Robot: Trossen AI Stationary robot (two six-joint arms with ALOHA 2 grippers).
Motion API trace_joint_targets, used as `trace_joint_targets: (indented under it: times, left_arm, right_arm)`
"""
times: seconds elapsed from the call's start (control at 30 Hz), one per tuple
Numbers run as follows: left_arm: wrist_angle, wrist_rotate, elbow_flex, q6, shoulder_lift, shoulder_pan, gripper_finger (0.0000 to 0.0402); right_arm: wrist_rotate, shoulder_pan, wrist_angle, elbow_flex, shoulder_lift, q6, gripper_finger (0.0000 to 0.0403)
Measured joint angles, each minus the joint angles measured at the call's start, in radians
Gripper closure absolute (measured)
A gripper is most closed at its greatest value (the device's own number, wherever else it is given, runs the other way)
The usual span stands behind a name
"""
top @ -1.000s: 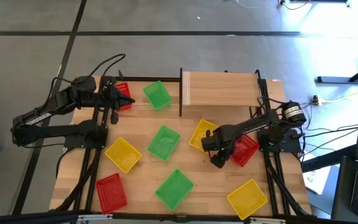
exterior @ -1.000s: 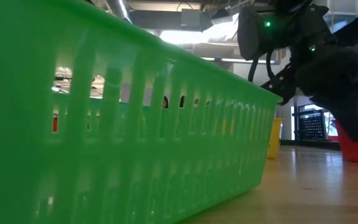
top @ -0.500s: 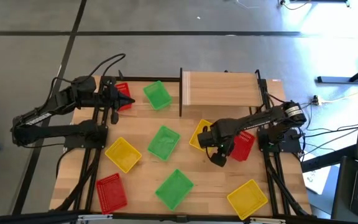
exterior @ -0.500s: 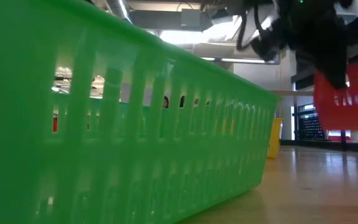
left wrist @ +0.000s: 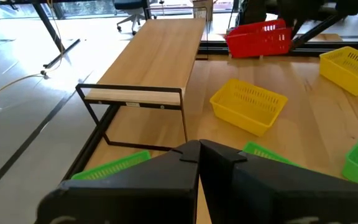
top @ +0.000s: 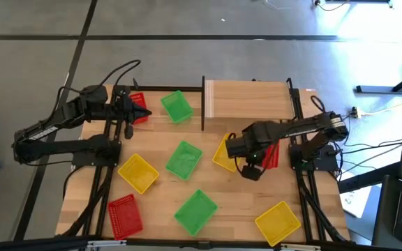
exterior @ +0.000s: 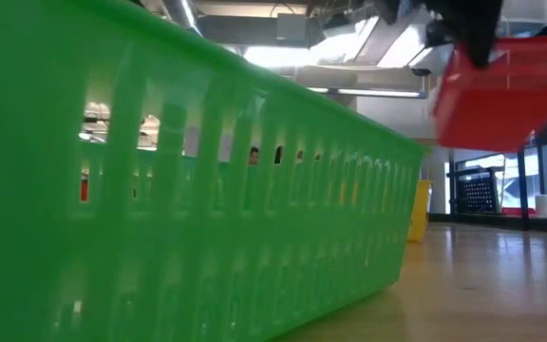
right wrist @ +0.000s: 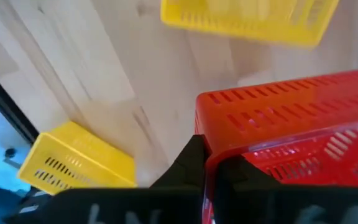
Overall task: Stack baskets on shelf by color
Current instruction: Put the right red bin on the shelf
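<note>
The slotted red plastic basket has risen off the tabletop, right end effector clamped on its rim.

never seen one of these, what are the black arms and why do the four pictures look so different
It is a robot with two dark arms at a wooden table, each ending in a two-finger gripper. One picture looks straight down from overhead, one sits at table height behind a green basket, and two come from cameras on the arms' wrists. Red, green and yellow mesh baskets lie scattered on the table; the pale shelf at the far edge has nothing on it. The right gripper is shut on a red basket and holds it off the table. The left gripper is shut, empty, and waits near the far left corner.
</note>
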Motion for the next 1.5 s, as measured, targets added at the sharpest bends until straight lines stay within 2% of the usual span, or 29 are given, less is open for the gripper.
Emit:
trace_joint_targets:
  times: [0.37,0.57,0.73,0.93,1.07,1.3,1.5]
  left_arm:
    - [0.053,-0.018,0.002,0.076,0.021,0.0,0.0401]
    - [-0.042,-0.036,0.125,0.096,0.152,0.0,0.0401]
    - [-0.108,-0.037,0.246,0.104,0.267,0.0,0.0401]
    - [-0.106,-0.036,0.317,0.104,0.32,0.0,0.0401]
    - [-0.11,-0.036,0.34,0.104,0.326,0.0,0.0401]
    - [-0.109,-0.037,0.358,0.103,0.326,0.0,0.0401]
    - [-0.109,-0.037,0.359,0.086,0.326,0.0,0.0401]
  right_arm:
    - [0.244,-0.098,0.0,0.248,-0.024,-0.312,0.0403]
    - [0.357,-0.221,0.002,0.316,-0.027,-0.544,0.0403]
    - [0.371,-0.358,0.001,0.318,-0.027,-0.628,0.0403]
    - [0.334,-0.487,0.0,0.318,-0.028,-0.673,0.0403]
    - [0.271,-0.546,0.003,0.272,-0.057,-0.702,0.0403]
    - [0.263,-0.593,-0.003,0.091,-0.207,-0.709,0.0403]
    - [0.296,-0.631,0.001,-0.045,-0.278,-0.78,0.0403]
